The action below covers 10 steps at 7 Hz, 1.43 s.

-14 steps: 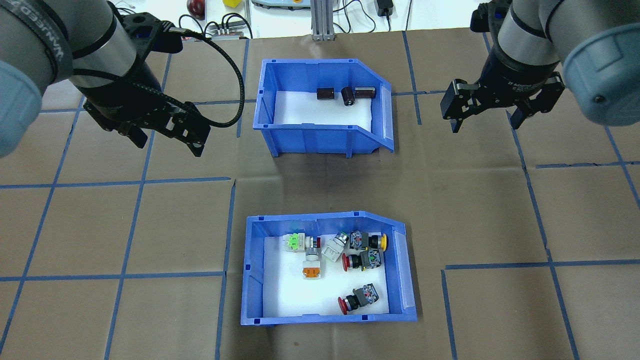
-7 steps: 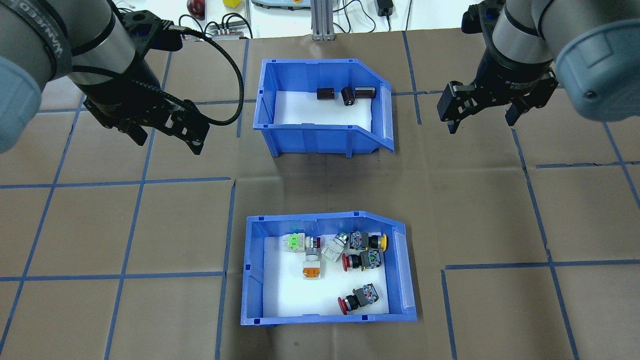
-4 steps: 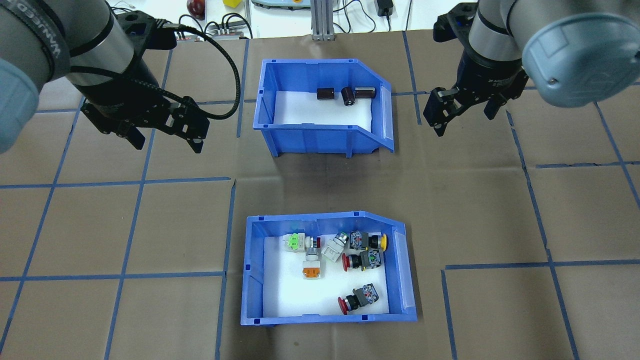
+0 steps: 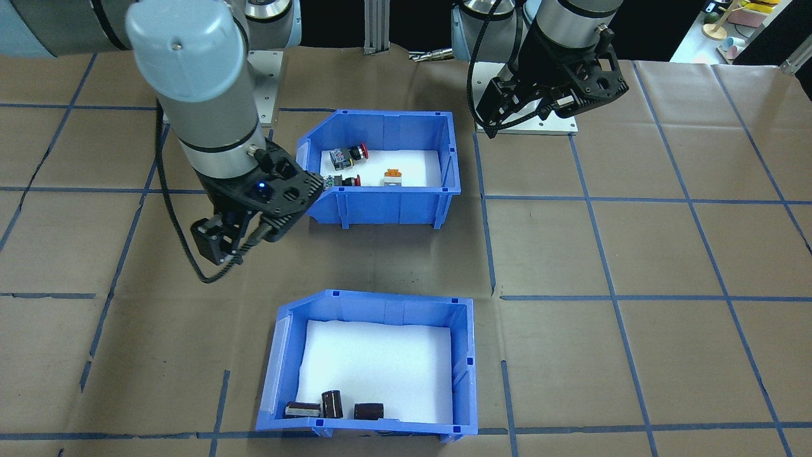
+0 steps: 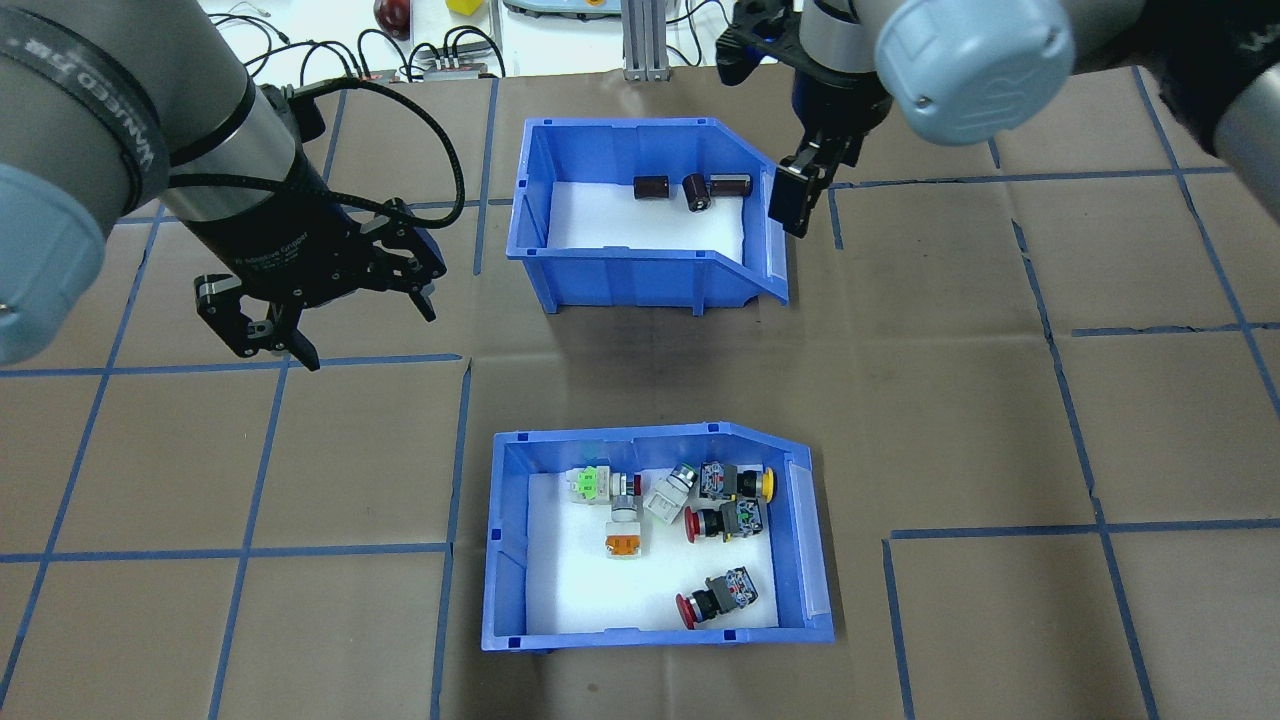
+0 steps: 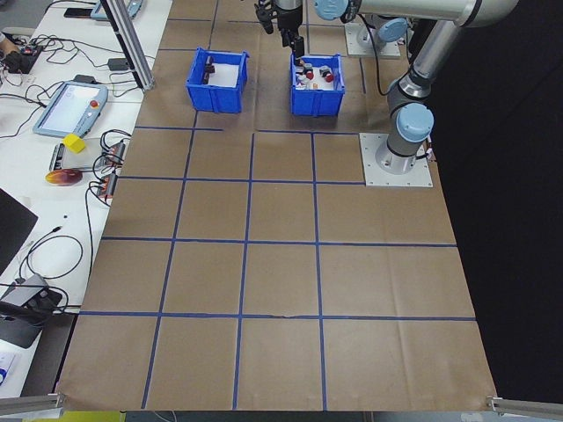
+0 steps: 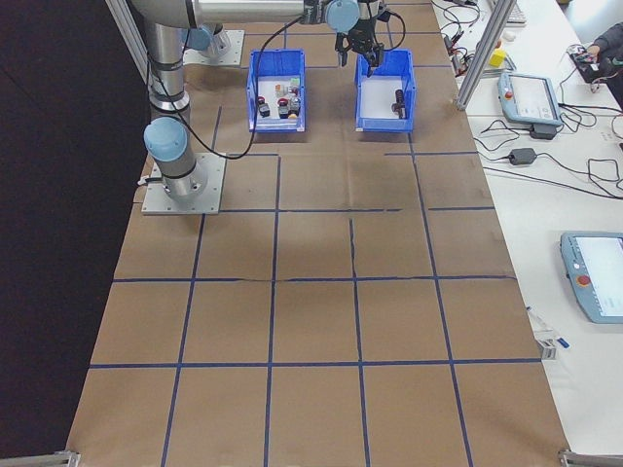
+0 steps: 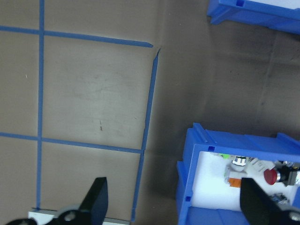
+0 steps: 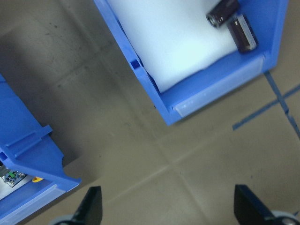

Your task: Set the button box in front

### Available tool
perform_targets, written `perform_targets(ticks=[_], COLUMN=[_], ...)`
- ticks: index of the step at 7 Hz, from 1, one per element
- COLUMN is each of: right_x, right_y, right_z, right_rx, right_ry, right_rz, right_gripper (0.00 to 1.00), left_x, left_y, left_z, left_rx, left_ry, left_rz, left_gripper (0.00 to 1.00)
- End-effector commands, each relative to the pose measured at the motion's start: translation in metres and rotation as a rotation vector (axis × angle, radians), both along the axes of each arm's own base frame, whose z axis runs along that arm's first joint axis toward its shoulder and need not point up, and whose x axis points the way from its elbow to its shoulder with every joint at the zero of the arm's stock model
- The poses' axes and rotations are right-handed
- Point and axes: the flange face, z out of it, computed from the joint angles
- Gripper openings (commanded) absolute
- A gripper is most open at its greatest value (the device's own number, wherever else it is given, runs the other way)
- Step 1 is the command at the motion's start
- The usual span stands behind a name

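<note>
The button box (image 5: 655, 540) sat on the robot-side half of the table, long axis crosswise. The left gripper (image 5: 315, 320), jaws spread and empty, hung nearer it; the right gripper (image 5: 795, 200), also open and empty, hovered by the other bin (image 5: 645, 210).

Button box (image 5: 655, 540): blue open-top plastic bin, white liner, sloped cut-away end. Sits flat and upright on the surface (image 5: 1000, 420), on the robot's side, holding scattered push-button switches with red, yellow, orange, green caps.
</note>
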Motion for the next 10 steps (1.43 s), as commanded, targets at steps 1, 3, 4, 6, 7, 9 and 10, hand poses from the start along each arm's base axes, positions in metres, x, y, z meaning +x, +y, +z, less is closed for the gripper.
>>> perform_targets(ticks=[1, 3, 4, 6, 7, 9, 10], right_x=[0.075, 0.134, 0.141, 0.157, 0.169, 0.184, 0.185], right_y=[-0.027, -0.037, -0.043, -0.049, -0.048, -0.043, -0.042], right_z=[-0.026, -0.054, -0.067, -0.101, -0.119, -0.153, -0.157], right_rx=[0.009, 0.024, 0.033, 0.044, 0.044, 0.090, 0.096], right_ry=[0.003, 0.006, 0.007, 0.008, 0.005, 0.017, 0.020], right_rz=[0.305, 0.436, 0.503, 0.533, 0.542, 0.545, 0.539], right_gripper=[1.00, 1.00, 1.00, 1.00, 1.00, 1.00, 1.00], left_x=[-0.003, -0.022, -0.042, -0.062, -0.070, -0.098, -0.103], left_y=[0.023, 0.047, 0.060, 0.073, 0.085, 0.102, 0.112], left_z=[-0.019, -0.035, -0.052, -0.077, -0.091, -0.117, -0.140], left_rx=[0.049, 0.083, 0.096, 0.080, 0.110, 0.131, 0.122], left_ry=[-0.015, -0.049, -0.067, -0.074, -0.101, -0.060, -0.039], left_rz=[0.223, 0.431, 0.423, 0.499, 0.580, 0.702, 0.738], left_gripper=[0.99, 0.99, 0.99, 0.99, 0.99, 0.99, 0.99])
